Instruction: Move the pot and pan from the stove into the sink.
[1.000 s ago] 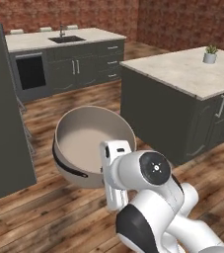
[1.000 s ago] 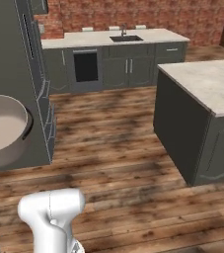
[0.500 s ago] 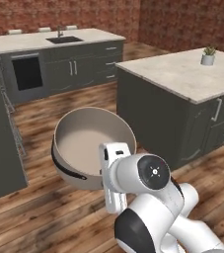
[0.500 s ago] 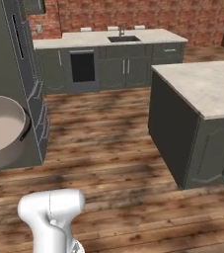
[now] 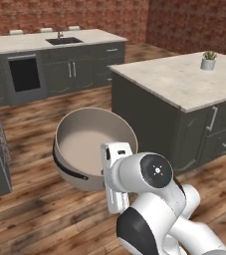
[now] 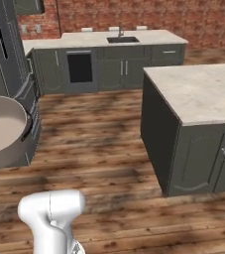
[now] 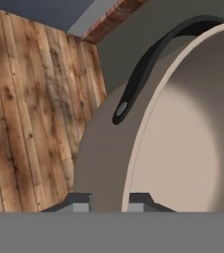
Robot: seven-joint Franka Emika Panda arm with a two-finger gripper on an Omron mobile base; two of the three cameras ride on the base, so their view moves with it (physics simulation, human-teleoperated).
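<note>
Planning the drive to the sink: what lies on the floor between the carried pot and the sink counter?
Bare wood floor, in the left base view: nothing stands between the pot and the cabinets under the sink. The island sits off to the right.

Wooden floor (image 5: 30, 209) under all. Island (image 5: 184, 82) counter bearing a small potted plant (image 5: 208, 61) near its far right corner. Sink (image 5: 64, 40) set into far counter (image 5: 15, 44).

The whole view has swung: the sink (image 5: 64, 40) counter and island (image 5: 184, 82) sit further left.
</note>
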